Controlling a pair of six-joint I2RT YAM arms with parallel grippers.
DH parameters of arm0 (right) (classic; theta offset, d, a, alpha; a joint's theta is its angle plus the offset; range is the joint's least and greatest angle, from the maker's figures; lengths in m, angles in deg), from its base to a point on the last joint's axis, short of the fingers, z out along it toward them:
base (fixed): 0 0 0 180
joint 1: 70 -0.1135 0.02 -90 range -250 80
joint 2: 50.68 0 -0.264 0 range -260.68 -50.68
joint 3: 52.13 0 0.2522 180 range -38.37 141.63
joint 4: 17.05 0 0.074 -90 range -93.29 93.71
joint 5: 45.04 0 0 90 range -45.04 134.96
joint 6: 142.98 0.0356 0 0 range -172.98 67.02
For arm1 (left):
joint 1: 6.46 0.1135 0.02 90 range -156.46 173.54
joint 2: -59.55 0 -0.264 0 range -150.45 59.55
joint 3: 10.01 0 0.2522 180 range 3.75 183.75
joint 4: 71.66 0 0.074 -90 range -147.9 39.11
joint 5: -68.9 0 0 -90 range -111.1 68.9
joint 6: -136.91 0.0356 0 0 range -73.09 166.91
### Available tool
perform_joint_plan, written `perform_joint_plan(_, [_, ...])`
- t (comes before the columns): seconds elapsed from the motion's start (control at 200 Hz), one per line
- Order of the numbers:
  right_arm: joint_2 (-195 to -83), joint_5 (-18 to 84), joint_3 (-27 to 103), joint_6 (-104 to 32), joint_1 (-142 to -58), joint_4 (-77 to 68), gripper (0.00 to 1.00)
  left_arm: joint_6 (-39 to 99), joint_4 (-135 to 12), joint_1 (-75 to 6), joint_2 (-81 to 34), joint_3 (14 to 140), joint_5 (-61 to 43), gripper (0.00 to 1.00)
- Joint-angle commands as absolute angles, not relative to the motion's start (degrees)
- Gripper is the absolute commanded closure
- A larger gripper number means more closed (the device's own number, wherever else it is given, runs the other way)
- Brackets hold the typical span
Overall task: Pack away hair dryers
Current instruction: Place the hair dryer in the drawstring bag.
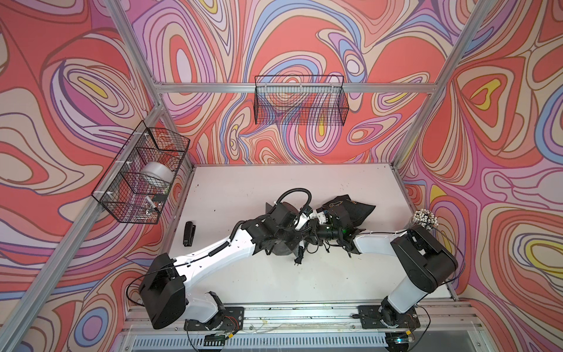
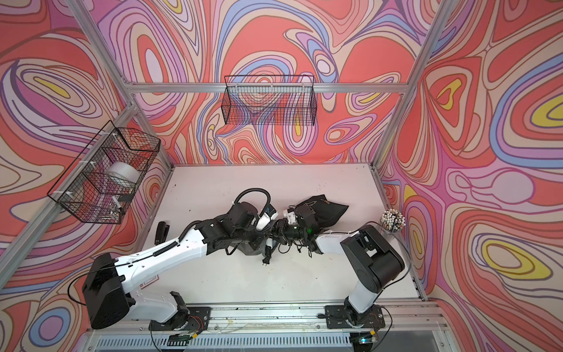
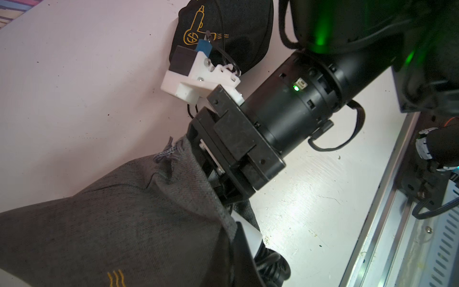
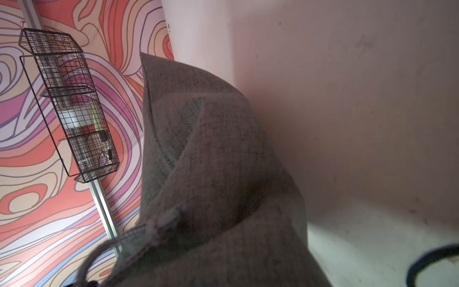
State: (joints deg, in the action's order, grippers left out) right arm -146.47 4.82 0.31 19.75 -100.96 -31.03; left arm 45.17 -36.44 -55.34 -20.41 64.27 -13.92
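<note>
The left claw (image 1: pixel 293 236) is pressed together. It pinches the rim of the grey bag (image 3: pixel 129 223) and holds that side of the cloth up off the table (image 1: pixel 274 283). The right claw (image 3: pixel 223 179) pokes into the mouth of the same bag. Its fingers are hidden under the cloth, so I cannot tell if they are spread or holding something. In the right wrist view the grey cloth fills the middle and folds over itself.

A bit of the white hair dryer (image 3: pixel 249 237) peeks out of the bag's mouth, just beside the right claw. The rest of it is hidden by the cloth. Its black cord (image 3: pixel 270 268) curls up next to it, outside the bag. In both top views the plug (image 1: pixel 297 261) shows on the near side of the bag, toward the robot.

The black bag (image 1: pixel 353 210) has a gold drawing on it. It lies on the table on the far side of the right arm, near the grey bag but not touching it.

Farther out, a black stapler (image 1: pixel 189 233) lies on the left side of the table. A cup of small white-tipped things stands at the right edge. A wire basket (image 1: pixel 143 179) hangs on the left wall with a roll of tape (image 1: pixel 155 175) in it. A second basket (image 1: pixel 300 100) hangs on the back wall.
</note>
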Motion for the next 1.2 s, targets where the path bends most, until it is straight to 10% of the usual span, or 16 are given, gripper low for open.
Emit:
perform_joint_plan(0.0, [-146.5, 5.1, 1.3, 21.2, -101.3, -33.1, 0.51, 44.4, -35.1, -54.5, -19.3, 63.3, -15.4, 1.00])
perform_joint_plan(0.636, [-138.5, 4.8, -1.6, 14.0, -101.1, -20.0, 0.32, 42.2, -30.0, -51.4, -24.9, 71.3, -17.8, 1.00])
perform_joint_plan(1.197, [-128.4, 8.1, -7.8, 3.2, -103.3, -8.3, 0.46, 41.3, -28.9, -51.4, -26.4, 75.1, -15.8, 1.00])
